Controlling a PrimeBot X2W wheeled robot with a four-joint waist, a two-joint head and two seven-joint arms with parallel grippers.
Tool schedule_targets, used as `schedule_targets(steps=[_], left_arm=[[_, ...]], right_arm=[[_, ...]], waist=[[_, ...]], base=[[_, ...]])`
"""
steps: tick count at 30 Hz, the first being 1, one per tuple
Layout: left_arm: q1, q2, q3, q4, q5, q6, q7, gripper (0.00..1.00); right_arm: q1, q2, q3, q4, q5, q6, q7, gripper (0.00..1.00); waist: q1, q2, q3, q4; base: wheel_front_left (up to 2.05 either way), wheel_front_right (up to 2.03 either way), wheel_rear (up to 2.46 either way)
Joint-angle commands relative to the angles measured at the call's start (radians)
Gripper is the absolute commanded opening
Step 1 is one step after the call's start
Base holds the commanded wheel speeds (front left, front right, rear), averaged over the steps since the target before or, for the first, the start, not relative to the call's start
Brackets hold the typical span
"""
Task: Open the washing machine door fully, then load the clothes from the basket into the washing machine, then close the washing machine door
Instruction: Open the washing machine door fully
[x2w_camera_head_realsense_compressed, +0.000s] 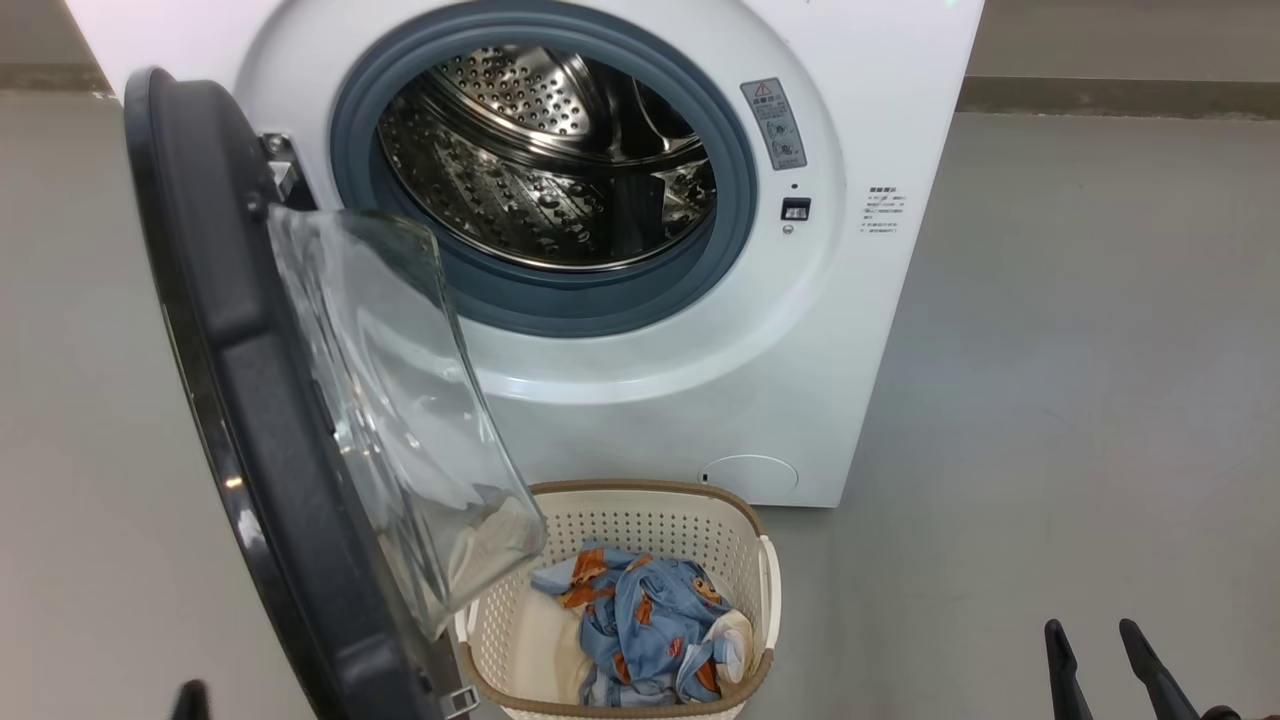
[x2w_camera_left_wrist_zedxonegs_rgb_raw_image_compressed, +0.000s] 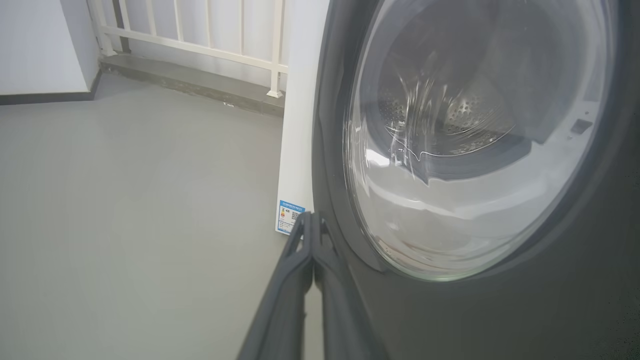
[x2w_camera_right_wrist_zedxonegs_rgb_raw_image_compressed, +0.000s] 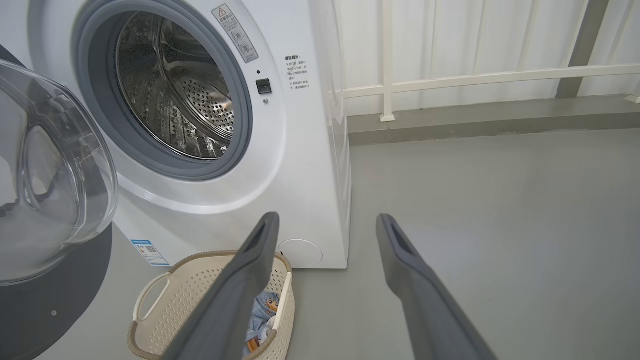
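The washing machine (x2w_camera_head_realsense_compressed: 640, 400) is standing ahead of the right gripper (x2w_camera_right_wrist_zedxonegs_rgb_raw_image_compressed: 327, 222) and off to its left, drum mouth exposed. It is rigid and heavy and is serving only as a fixed reference.

The washing machine door (x2w_camera_head_realsense_compressed: 250, 400) is hanging open on its hinge, its outer face lying close along the right side of the left gripper (x2w_camera_left_wrist_zedxonegs_rgb_raw_image_compressed: 311, 220); whether they are touching cannot be told. The door is likely stiff and fairly heavy, with a glossy frame that is offering little friction. Apply any push on the dark frame near the free edge, never on the bulging glass bowl.

The basket (x2w_camera_head_realsense_compressed: 640, 520) is sitting below and ahead-left of the right gripper. It is probably light and liable to slide.

The clothes (x2w_camera_head_realsense_compressed: 650, 620) are lying bunched inside it: soft, limp, light. Pinch a raised fold of the blue fabric; trailing ends are likely to drape.

The left gripper's fingers are pressing together on nothing. The right gripper's fingers are standing wide apart, empty.
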Motion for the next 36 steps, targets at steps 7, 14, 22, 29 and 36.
schedule_targets(steps=[7, 14, 22, 29, 36], left_arm=[[-0.058, 0.013, 0.187, -0.145, -0.063, 0.098, -0.006, 0.0], [-0.076, 0.013, 0.201, -0.429, -0.059, 0.202, -0.006, 0.0], [-0.055, 0.013, -0.061, -0.79, 0.027, 0.218, 0.009, 0.0], [-0.061, 0.014, -0.33, -0.924, -0.004, 0.171, 0.183, 0.0], [-0.011, 0.013, -0.448, -0.799, -0.091, 0.214, 0.348, 0.0]], right_arm=[[-0.014, -0.007, 0.026, -0.012, -0.014, 0.003, -0.012, 1.0], [-0.004, -0.005, 0.015, -0.002, -0.017, 0.003, -0.012, 1.0], [-0.009, 0.001, 0.023, 0.008, -0.015, 0.003, -0.012, 1.0], [-0.002, 0.004, 0.016, 0.01, -0.005, 0.003, -0.012, 1.0], [-0.008, 0.005, 0.024, 0.017, 0.008, 0.003, -0.012, 1.0]], waist=[[0.0, 0.0, 0.002, 0.012], [0.0, 0.0, 0.0, 0.037], [0.0, 0.0, -0.006, 0.055], [0.0, 0.0, -0.008, 0.078], [0.0, 0.0, -0.004, 0.091]], base=[[0.0, 0.0, 0.0], [0.0, 0.0, 0.0], [0.0, 0.0, 0.0], [0.0, 0.0, 0.0], [0.0, 0.0, 0.0]])
